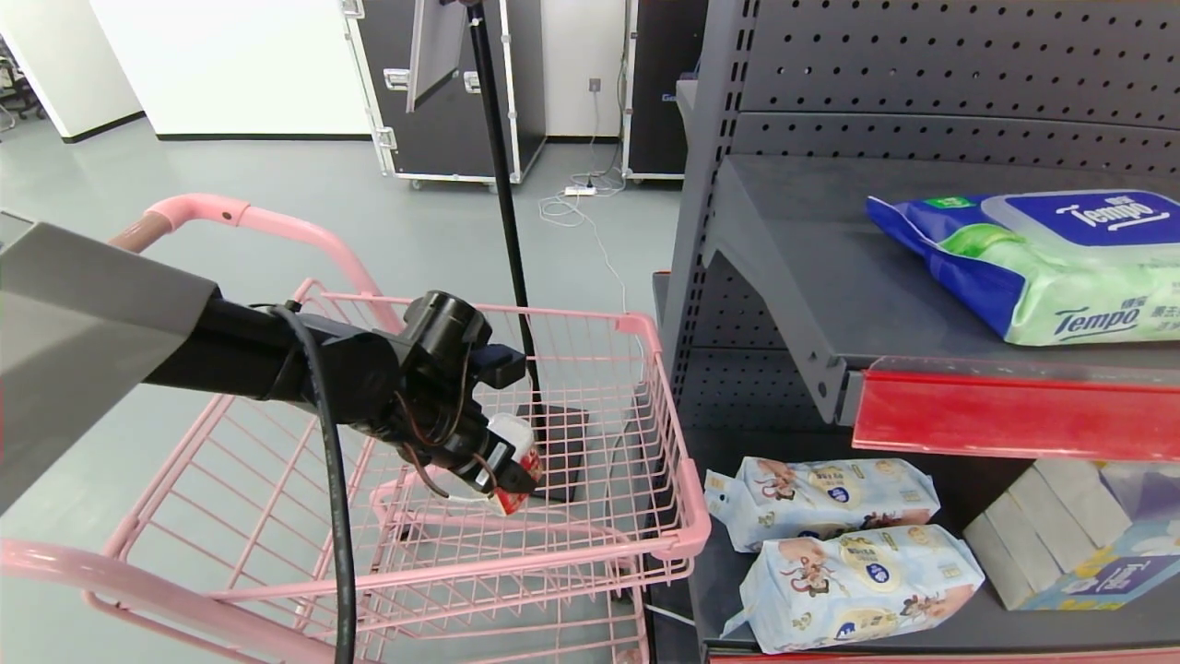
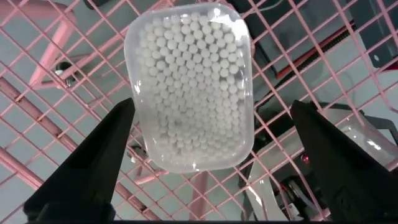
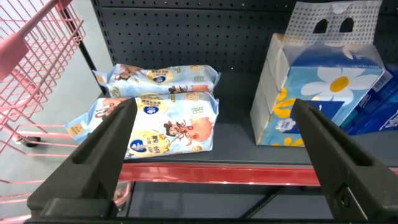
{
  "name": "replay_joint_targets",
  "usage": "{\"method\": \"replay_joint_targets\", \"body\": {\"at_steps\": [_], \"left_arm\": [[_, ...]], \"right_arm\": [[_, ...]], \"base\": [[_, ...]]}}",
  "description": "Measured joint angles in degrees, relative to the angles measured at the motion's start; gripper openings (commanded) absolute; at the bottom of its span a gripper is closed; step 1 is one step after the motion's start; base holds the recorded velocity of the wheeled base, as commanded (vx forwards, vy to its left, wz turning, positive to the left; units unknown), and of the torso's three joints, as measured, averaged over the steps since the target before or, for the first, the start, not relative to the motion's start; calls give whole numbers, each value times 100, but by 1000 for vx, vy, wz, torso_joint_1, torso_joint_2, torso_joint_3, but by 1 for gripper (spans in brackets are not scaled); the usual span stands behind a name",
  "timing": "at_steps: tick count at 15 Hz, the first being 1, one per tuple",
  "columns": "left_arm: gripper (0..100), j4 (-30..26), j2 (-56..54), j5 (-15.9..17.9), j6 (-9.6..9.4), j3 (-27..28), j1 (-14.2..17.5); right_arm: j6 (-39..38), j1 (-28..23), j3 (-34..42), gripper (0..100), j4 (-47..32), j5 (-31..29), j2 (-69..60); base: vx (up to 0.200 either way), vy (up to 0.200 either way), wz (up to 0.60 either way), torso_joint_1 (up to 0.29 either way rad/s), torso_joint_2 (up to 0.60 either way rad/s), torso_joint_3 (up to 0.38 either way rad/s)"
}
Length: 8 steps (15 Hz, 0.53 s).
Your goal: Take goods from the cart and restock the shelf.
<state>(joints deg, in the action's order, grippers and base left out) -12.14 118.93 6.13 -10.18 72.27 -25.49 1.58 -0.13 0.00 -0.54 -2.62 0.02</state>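
Your left gripper (image 2: 212, 109) is inside the cart (image 1: 691, 526), pointing down at its wire floor. Its fingers are spread wide and hold nothing.

The target is the clear tub of cotton swabs (image 2: 189, 87), low in the cart near the middle of the basket. I can't tell if it rests flat on the wire or is tipped; the head view suggests a tilt.

Key relation: the tub sits between the two fingers, so they would close across its short side, with its long axis crossways to the closing line. That's a good line-up for a pinch. It's off-centre, though. One finger is right at the tub's edge, touching or just beside it, and the other is well apart from it. The tub also runs on past the fingertips, so you're probably not deep enough yet. Closing now would likely shove the tub sideways before it grips, and the smooth plastic may slip on the wire.

Your left arm is clearly the nearer one. Your right gripper (image 3: 214, 106) is outside the cart, beside it, also wide open and holding nothing. It faces the lower level of the shelf (image 1: 811, 277), where the tissue packs (image 1: 820, 498) lie.

The shelf stands just beside the cart's far-right corner. A wipes pack (image 1: 1060, 267) is on the upper board, with bare board on the cart side of it.
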Motion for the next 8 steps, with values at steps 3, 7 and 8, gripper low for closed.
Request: {"method": "replay_joint_targets", "body": {"at_steps": [3,7,8], "left_arm": [[100,-1,194,-4,6,245,0],[100,2,417,-9,4,386,0],[100,2,458,-17,0,419,2]], "right_arm": [[2,-2,0,100,0,0,0],[0,0,0,100,0,-2,0],[9,0,0,100,0,-2,0]], "base": [[0,0,0,0,0,0],[0,0,0,0,0,0],[0,0,0,0,0,0]]}}
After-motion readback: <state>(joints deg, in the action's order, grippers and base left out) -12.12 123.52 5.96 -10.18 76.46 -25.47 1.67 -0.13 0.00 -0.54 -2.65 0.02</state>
